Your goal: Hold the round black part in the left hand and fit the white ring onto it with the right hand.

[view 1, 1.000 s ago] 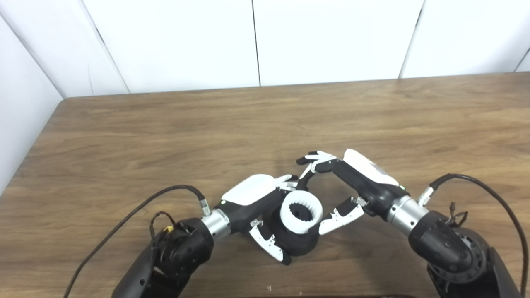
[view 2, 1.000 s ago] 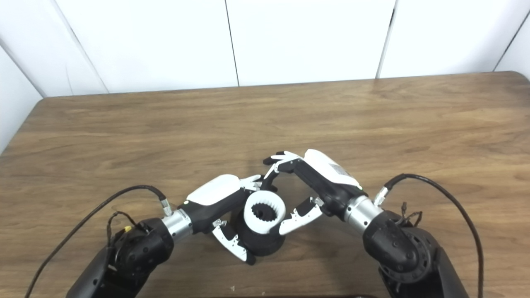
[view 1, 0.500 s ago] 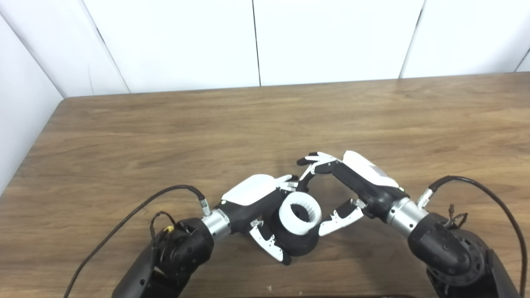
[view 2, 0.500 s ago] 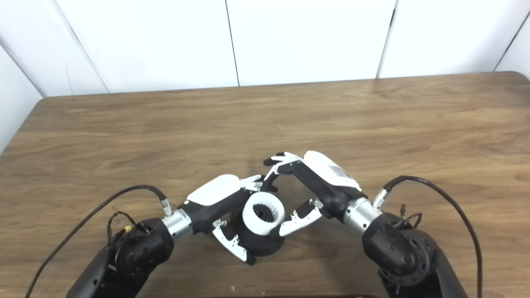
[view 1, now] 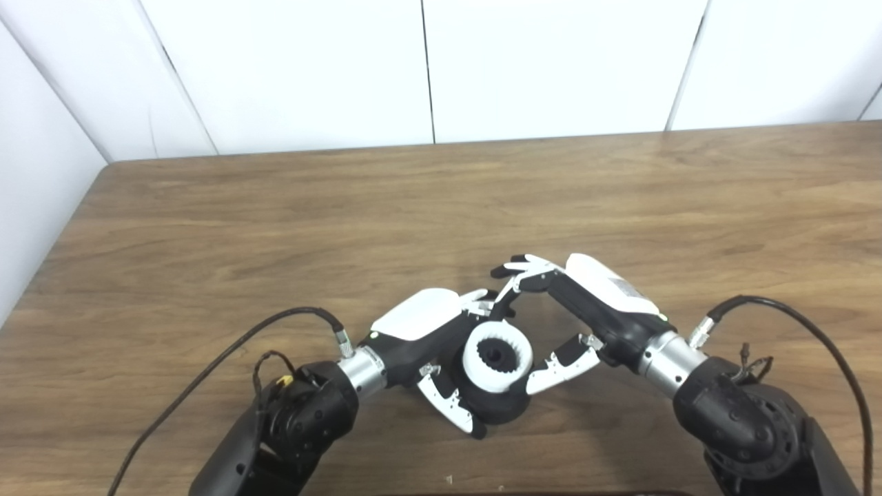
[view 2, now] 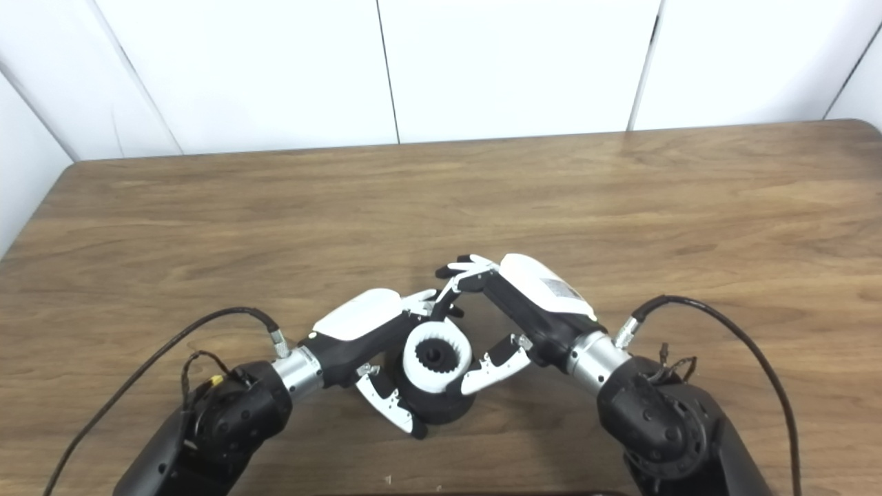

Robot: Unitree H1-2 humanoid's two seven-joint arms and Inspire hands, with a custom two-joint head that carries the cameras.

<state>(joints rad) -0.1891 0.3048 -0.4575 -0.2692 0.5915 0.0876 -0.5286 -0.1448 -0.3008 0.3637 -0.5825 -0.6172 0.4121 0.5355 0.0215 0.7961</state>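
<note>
Wooden table [view 1: 207, 227], left hand [view 1: 431, 331] wrapped around the round black part [view 1: 499, 408] near the table's front edge, right hand [view 1: 579, 310] pinching the white ring [view 1: 497, 355] over that part, toothed inside.

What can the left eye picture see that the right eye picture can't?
Only the left eye view shows more white wall down the left side, past the table's left edge. Only the right eye view shows the table's rounded far right corner. Both show the left hand holding the round black part low over the table, with the white ring held over it. Both show the right hand with its fingers around the ring, and a black cable at each wrist.
</note>
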